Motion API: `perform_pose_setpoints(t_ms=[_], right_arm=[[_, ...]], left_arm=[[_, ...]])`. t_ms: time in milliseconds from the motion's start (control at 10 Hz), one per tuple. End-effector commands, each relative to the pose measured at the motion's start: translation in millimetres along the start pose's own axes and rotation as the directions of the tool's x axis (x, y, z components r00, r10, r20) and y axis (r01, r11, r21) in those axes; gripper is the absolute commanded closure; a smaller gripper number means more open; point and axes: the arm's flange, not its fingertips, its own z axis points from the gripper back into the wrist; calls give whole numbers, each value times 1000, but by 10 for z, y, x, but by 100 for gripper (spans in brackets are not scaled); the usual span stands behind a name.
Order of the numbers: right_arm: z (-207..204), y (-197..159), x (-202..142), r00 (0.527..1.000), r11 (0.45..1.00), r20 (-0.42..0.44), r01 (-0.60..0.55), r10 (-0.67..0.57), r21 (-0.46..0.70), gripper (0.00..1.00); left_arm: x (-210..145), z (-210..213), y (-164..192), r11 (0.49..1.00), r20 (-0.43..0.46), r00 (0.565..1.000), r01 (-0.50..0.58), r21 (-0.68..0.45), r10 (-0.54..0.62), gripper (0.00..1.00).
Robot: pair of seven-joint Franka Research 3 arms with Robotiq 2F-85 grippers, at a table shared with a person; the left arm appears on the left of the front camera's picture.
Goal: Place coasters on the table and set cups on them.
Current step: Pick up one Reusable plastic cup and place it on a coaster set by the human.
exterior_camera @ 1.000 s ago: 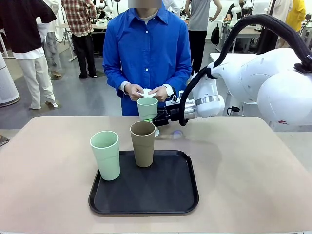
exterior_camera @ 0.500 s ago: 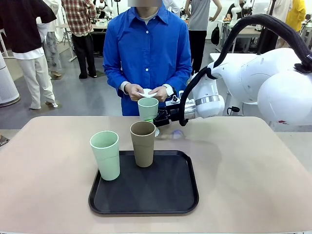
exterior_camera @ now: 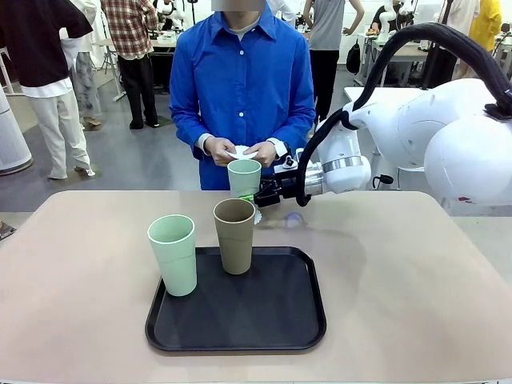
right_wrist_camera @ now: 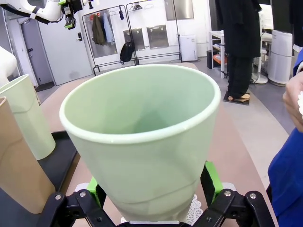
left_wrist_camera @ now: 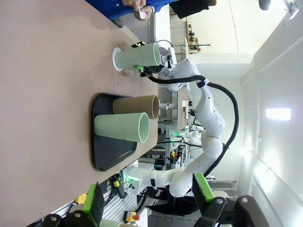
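Setting a pale mint-green plastic tumbler point(exterior_camera: 244, 176) on the white lace-edged paper doily point(right_wrist_camera: 193, 211) on the beige bench point(exterior_camera: 400, 264). The right tool point(right_wrist_camera: 152, 183) straddles it; I cannot tell whether it grips. The next move likely calls for backing away without tipping it.

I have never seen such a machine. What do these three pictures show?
Two white robot arms share a beige table with a person. The front picture looks across the table from the robot's side; the other two come from cameras on each wrist. A black tray holds a mint green cup and a brown cup. A second mint cup stands beyond the tray on a white lace doily, between the fingers of the right gripper. The left gripper is open and empty. The person's hands hold something small and white.
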Motion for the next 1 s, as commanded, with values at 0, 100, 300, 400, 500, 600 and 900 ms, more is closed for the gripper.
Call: perform_pose_setpoints(t_ms=[0, 100, 300, 400, 500, 600, 900], right_arm=[[78, 33, 29, 1000, 1000, 15, -3, 3, -5, 0], [108, 36, 37, 1000, 1000, 19, -4, 5, -8, 0], [140, 36, 25, 1000, 1000, 22, 0, 1, -10, 0], [139, 39, 24, 1000, 1000, 23, 2, -2, -8, 0], [134, 41, 23, 1000, 1000, 21, 4, -3, -6, 0], [132, 41, 19, 1000, 1000, 20, 6, -5, -5, 0], [128, 88, 29, 999, 999, 26, 22, -23, 28, 0]], left_arm=[[-15, 9, -12, 1000, 2, 1000, 1, -10, -1, 0], [-15, 9, -12, 1000, 2, 1000, 1, -10, -1, 0], [-15, 9, -12, 1000, 2, 1000, 1, -10, -1, 0], [-15, 9, -12, 1000, 2, 1000, 1, -10, -1, 0], [-15, 9, -12, 1000, 2, 1000, 1, -10, -1, 0], [-15, 9, -12, 1000, 2, 1000, 1, -10, -1, 0], [-15, 9, -12, 1000, 2, 1000, 1, -10, -1, 0]])
